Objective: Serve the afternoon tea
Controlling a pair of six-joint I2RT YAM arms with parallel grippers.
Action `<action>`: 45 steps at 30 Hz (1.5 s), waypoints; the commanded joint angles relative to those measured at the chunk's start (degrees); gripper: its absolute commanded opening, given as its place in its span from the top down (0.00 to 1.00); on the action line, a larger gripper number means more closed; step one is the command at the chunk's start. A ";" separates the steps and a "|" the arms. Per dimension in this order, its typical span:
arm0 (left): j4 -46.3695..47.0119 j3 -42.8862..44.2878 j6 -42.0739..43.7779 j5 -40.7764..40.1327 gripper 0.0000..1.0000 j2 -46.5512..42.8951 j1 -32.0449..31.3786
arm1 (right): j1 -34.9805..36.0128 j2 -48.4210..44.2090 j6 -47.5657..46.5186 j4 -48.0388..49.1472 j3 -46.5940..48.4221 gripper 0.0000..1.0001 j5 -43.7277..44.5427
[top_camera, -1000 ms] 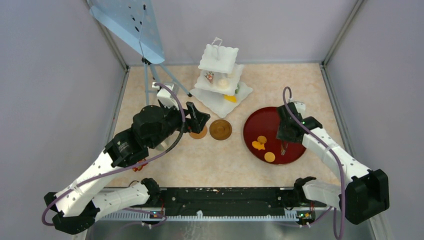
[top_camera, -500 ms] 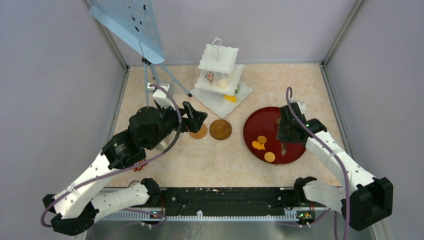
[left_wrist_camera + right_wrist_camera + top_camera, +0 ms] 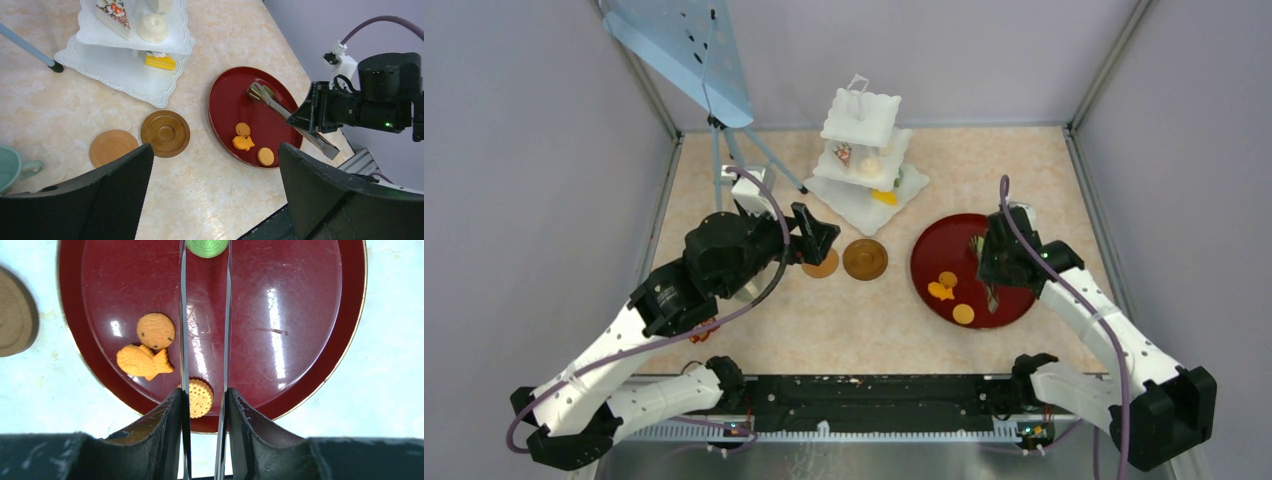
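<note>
The right gripper [image 3: 205,412] is clamped on the long metal tongs [image 3: 181,315]. Their blades run up the dark-red round tray [image 3: 320,340] to the green round sweet [image 3: 206,245] at the frame's top edge. The left gripper [image 3: 215,160] hangs wide open. The smooth sweet could squirt from the thin tips, or the tongs could twist in the grip. The tips are cut off, so contact is unclear. The orange fish biscuit [image 3: 144,362] lies at lower left.
</note>
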 commanded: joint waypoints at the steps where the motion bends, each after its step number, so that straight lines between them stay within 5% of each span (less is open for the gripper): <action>1: 2.17 1.39 0.49 0.35 0.01 1.04 0.12 | -0.34 -4.79 -1.51 1.69 3.68 0.73 -2.55; 17: 2.68 2.74 0.74 -0.68 0.01 2.62 0.12 | -0.27 -10.09 -9.42 8.44 11.63 0.74 -14.45; 29: 0.90 2.53 0.21 -3.73 0.01 0.66 0.12 | 2.47 7.65 -13.86 18.95 32.16 0.74 -21.67; 45: -0.91 1.81 0.87 -6.74 0.01 -1.36 0.12 | 7.99 28.41 -19.05 16.22 51.38 0.73 -10.79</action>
